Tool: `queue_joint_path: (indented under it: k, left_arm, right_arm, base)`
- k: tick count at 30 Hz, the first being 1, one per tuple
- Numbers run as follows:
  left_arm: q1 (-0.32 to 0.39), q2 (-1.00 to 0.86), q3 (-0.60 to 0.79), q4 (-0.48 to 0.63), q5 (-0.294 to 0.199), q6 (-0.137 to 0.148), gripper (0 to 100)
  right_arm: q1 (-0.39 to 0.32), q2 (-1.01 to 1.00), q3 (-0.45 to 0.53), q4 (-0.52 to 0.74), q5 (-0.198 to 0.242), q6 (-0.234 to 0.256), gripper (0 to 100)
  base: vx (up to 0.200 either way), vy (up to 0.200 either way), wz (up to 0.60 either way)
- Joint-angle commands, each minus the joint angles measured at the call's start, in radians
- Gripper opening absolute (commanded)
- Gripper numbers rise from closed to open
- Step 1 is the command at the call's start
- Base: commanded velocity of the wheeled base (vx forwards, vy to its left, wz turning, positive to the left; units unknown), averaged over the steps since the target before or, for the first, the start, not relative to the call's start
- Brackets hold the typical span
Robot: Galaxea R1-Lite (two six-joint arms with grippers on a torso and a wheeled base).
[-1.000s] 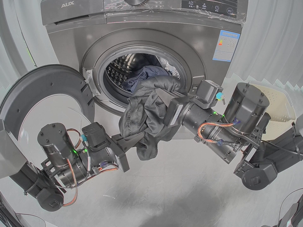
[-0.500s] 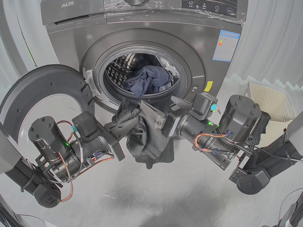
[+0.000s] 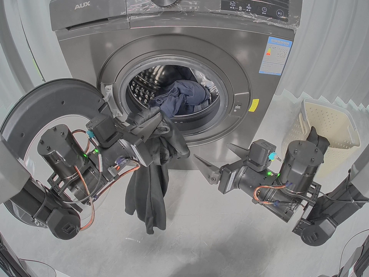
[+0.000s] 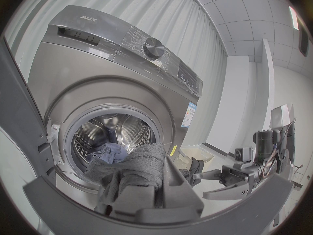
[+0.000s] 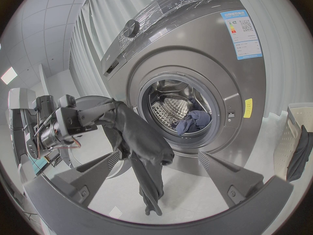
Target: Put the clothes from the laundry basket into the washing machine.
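Blue cloth [image 3: 184, 97] in the washer [image 3: 96, 54]; left end effector [image 3: 148, 118] grasps dark garment [image 3: 153, 181]; right end effector [image 3: 211, 151] released; basket [image 3: 307, 108] holds more.

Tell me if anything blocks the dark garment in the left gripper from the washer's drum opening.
Nothing visible does. The door stands open to the left, the dark garment hangs from the left gripper right before the drum opening, and the open right gripper sits lower, off to the right.
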Motion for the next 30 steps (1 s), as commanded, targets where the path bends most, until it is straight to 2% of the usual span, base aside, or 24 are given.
queue_joint_path:
  k: [1, 19, 22, 30]
  left_arm:
    - [0.001, 0.002, -0.021, -0.001, 0.006, -0.002, 0]
    - [0.001, 0.003, -0.022, -0.001, 0.011, -0.004, 0]
    - [0.001, 0.003, -0.024, -0.001, 0.011, -0.004, 0]
    - [0.000, 0.000, -0.025, -0.001, 0.011, -0.004, 0]
  right_arm:
    - [-0.010, 0.023, 0.042, -0.027, 0.002, -0.003, 100]
    - [0.010, 0.112, -0.050, -0.075, 0.040, -0.029, 100]
    - [0.016, 0.118, -0.060, -0.075, 0.068, -0.032, 100]
    - [0.012, 0.198, -0.134, -0.075, 0.071, -0.046, 100]
  base:
    - [0.000, 0.000, 0.00]
    - [0.000, 0.000, 0.00]
    - [0.000, 0.000, 0.00]
    - [0.000, 0.000, 0.00]
